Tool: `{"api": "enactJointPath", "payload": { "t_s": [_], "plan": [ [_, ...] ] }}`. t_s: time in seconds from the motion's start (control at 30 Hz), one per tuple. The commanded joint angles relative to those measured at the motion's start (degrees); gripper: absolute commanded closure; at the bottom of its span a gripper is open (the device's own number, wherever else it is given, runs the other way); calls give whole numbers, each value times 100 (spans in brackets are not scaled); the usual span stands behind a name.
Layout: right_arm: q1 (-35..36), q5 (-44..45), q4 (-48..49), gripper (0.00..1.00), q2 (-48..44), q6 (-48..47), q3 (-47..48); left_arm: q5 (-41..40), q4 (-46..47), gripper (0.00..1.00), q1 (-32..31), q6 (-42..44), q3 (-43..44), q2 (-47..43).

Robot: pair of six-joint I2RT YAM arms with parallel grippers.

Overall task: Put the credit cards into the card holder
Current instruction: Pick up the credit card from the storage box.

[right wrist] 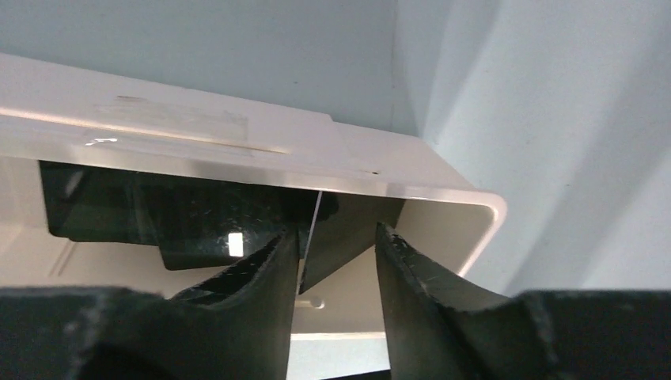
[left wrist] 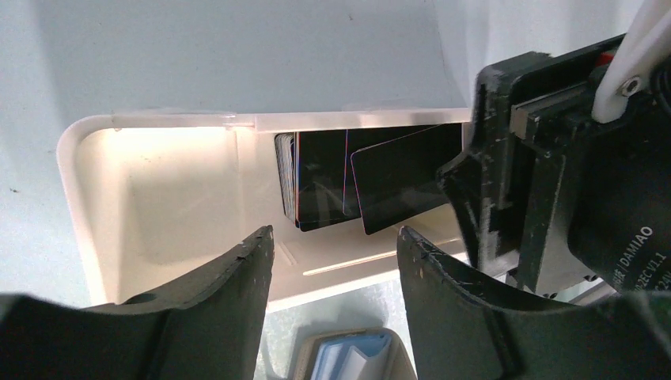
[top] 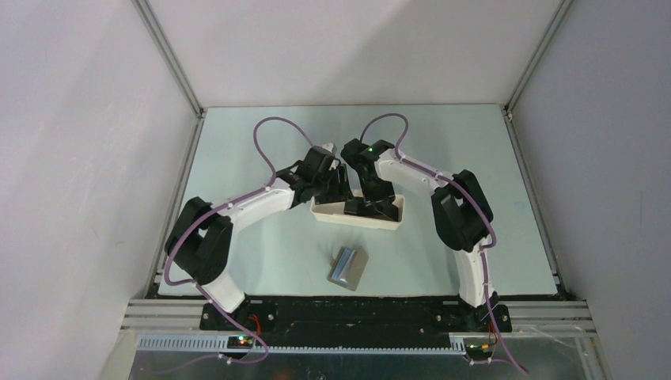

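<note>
Black credit cards [left wrist: 324, 186] in a white tray [left wrist: 158, 206]; grey-brown card holder [top: 348, 267] with silvery-blue inside.

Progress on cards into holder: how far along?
Done: nothing; card holder lies apart, no card showing in it. In hand: right gripper has open jaws straddling one of the credit cards in the white tray; left gripper open beside. Left: all insertions.

Overhead view gives you soft, even light; desk [top: 261, 261] pale, only faint shadows under the arms [top: 261, 202]. Left wrist: warm glare on the white tray [left wrist: 158, 131] rim, upper left; left gripper [left wrist: 334, 237] dark, soft-edged. Right wrist: you'll see a bright glint on the credit cards [right wrist: 198, 222]; right gripper [right wrist: 336, 233] underexposed, blurred.
</note>
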Motion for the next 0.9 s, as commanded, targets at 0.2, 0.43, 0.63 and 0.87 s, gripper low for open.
{"api": "enactJointPath", "payload": {
  "t_s": [0.2,0.43,0.63,0.87],
  "plan": [
    [49,681,-401,89,-5,-7,347,-68,100,36,-17,31,-35,-197],
    [66,843,-616,100,-98,-24,509,-99,99,36,-14,36,-87,-295],
    [92,1006,-831,100,-406,-85,735,-122,106,36,-20,91,-103,-545],
    [-3,555,-820,100,-1502,-580,916,-316,105,33,-20,569,-267,-1585]
  ]
}}
